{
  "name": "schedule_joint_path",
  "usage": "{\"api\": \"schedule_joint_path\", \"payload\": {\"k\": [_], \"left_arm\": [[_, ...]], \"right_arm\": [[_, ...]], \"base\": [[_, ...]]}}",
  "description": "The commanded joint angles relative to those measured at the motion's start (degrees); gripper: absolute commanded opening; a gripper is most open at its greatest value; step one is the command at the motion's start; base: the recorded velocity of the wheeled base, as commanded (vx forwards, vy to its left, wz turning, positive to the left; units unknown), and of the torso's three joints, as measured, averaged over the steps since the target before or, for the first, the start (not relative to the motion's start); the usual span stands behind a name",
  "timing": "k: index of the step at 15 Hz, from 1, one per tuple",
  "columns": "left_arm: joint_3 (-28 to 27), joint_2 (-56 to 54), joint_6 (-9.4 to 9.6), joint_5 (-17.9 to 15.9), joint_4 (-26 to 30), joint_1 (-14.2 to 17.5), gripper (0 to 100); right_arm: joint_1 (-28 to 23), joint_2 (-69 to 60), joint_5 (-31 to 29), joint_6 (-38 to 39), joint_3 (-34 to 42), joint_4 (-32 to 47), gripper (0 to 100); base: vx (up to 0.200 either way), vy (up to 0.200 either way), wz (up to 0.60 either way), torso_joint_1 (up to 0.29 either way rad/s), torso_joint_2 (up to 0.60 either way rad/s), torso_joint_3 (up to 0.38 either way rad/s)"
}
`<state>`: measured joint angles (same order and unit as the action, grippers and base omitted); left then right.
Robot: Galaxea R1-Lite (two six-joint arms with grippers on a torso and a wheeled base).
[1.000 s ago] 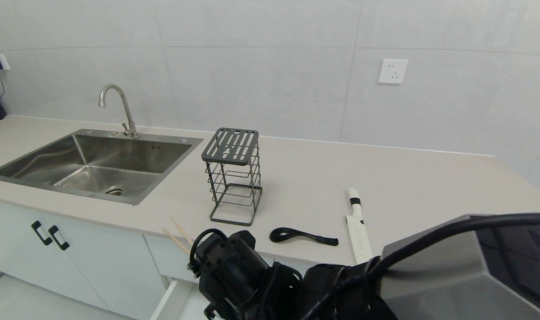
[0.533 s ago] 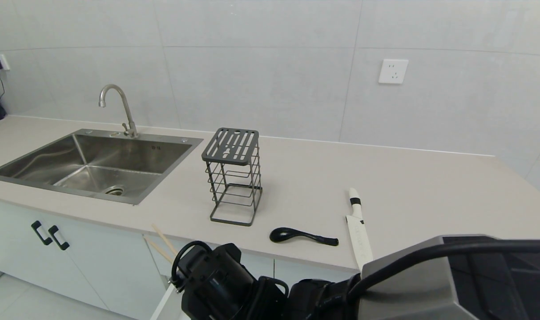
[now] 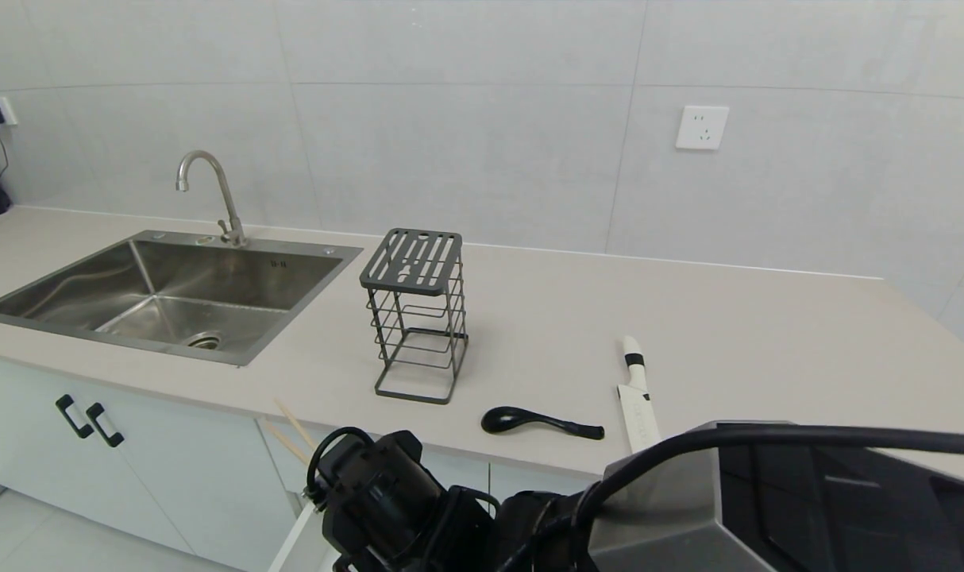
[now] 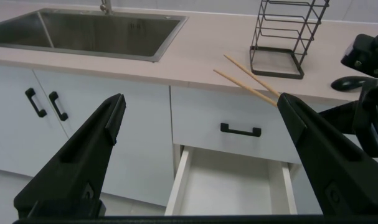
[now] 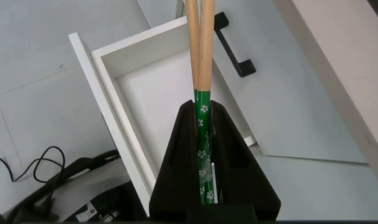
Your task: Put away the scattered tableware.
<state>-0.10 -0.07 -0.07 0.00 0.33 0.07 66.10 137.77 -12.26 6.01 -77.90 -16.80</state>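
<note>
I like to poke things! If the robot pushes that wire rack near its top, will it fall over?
Probably it could tip: the rack stands taller than its base is wide. It looks light, being thin open wire, so a low push would likely slide it along the smooth counter instead. The wires look stiff, not bendy.

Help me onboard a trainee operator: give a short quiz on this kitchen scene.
1. True or false: the left gripper is open.
2. What does the right gripper hold? A fork, B chopsticks, C ladle.
3. What lies on the counter between the wire rack and the knife?
Key: 1 true; 2 B; 3 the black spoon.
</note>
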Motion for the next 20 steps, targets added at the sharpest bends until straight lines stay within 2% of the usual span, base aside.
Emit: {"api": "schedule_joint_path", "payload": {"k": [1,5,7,10,17,20], "left_arm": [[0.01,0.07,-0.01,0.00,0.02,0.01,100],[0.01,0.07,-0.01,0.00,0.02,0.01,100],[0.01,0.07,-0.01,0.00,0.02,0.01,100],[0.01,0.07,-0.01,0.00,0.02,0.01,100],[0.01,0.07,-0.01,0.00,0.02,0.01,100],[0.01,0.07,-0.01,0.00,0.02,0.01,100]], "right_arm": [[-0.18,0.75,0.05,-0.03,-0.68,-0.08,0],[-1.59,-0.92,-0.13,-0.12,0.29,0.36,0],[-3.08,-3.47,-0.04,-0.30,3.28,0.54,0],[-2.55,-4.00,-0.13,-1.97,7.85,0.10,0],[-1.32,0.75,-0.22,-3.02,3.45,0.10,0],[-1.23,2.33,-0.30,-3.02,1.26,0.10,0]], "base": [[0.000,0.000,0.00,0.000,0.00,0.000],[0.000,0.000,0.00,0.000,0.00,0.000],[0.000,0.000,0.00,0.000,0.00,0.000],[0.000,0.000,0.00,0.000,0.00,0.000],[0.000,0.000,0.00,0.000,0.00,0.000],[0.000,0.000,0.00,-0.124,0.30,0.186]]}}
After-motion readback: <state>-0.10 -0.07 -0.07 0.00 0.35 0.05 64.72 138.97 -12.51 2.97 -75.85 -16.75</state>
